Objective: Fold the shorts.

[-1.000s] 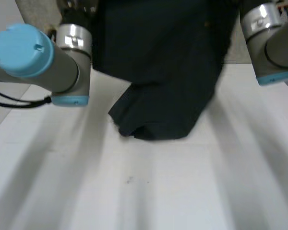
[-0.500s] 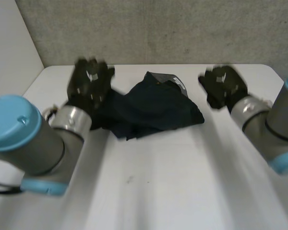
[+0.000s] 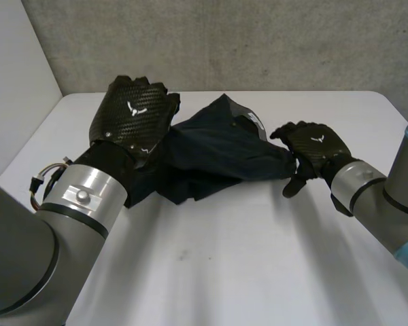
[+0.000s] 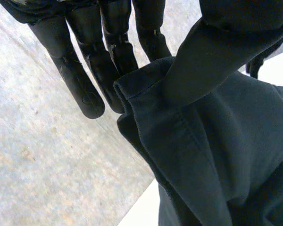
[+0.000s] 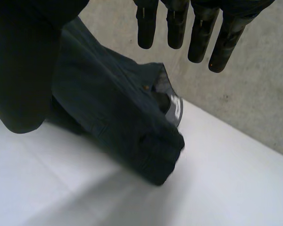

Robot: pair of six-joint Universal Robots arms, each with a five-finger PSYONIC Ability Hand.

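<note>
Head view shows you the dark navy cloth shorts (image 3: 217, 153) bunched on the white table (image 3: 224, 272), partly hidden by the left hand (image 3: 132, 112), thumb pinning a hem to straight fingers (image 4: 78, 80). The right hand (image 3: 316, 151) hovers slack-fingered at their other end.

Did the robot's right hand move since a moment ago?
Yes. The right hand has come away from the far edge of the table, toward the camera, and now reaches the dark shorts.
</note>
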